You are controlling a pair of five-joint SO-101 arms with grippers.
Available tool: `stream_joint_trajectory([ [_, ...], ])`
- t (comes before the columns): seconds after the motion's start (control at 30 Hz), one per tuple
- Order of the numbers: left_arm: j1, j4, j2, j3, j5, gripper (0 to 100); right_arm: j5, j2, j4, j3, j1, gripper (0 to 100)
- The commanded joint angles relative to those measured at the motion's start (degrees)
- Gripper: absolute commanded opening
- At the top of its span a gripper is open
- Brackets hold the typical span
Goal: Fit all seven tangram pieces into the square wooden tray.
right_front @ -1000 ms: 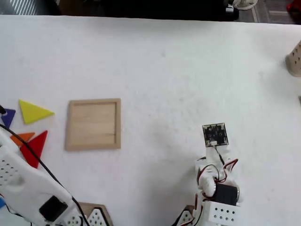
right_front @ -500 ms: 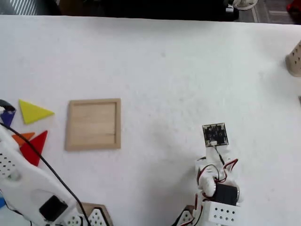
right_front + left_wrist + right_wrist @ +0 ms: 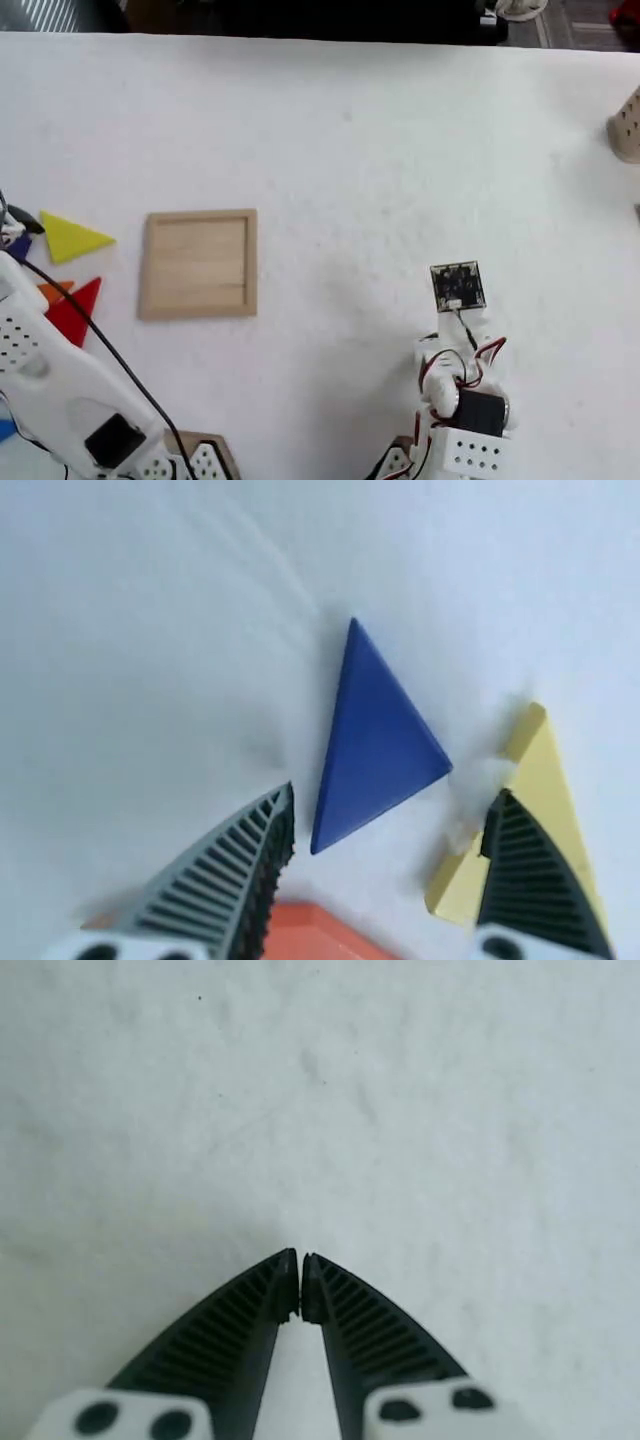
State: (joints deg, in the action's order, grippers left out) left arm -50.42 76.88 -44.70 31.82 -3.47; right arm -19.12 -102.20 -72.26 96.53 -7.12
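Left wrist view: pincer (image 3: 391, 802) astride triangle (image 3: 373, 735)

Bright, even light; the blue triangle (image 3: 375, 740) casts a soft shadow.

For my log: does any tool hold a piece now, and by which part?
Nothing is held. The left tool is open, straddling the blue triangle; the right tool is shut on nothing.

Yellow triangle (image 3: 70, 237) near tray (image 3: 198, 262); red piece (image 3: 76, 308) seemingly under arm (image 3: 50, 390).
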Motion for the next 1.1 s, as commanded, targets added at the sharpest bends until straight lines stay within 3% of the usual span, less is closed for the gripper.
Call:
stream_joint_trajectory([
  [0.0, -0.4, -2.9, -0.48, 2.02, -0.53, 30, -0.7, -0.75, -0.31, 0.35, -0.4, 1.7],
  [0.4, -0.4, -2.99, -11.82, 12.4, 0.26, 30, -0.7, -0.75, -0.31, 0.35, -0.4, 1.7],
  [0.67, 0.22, 8.18, -14.2, 19.6, 13.27, 30, -0.7, -0.75, -0.31, 0.35, -0.4, 1.7],
  [0.83, 0.22, 12.48, -14.2, 22.51, 13.71, 30, -0.7, -0.75, -0.31, 0.35, -0.4, 1.7],
  [1.07, -0.66, 10.2, -14.2, 22.77, 13.8, 30, -0.7, -0.75, -0.31, 0.35, -0.4, 1.7],
])
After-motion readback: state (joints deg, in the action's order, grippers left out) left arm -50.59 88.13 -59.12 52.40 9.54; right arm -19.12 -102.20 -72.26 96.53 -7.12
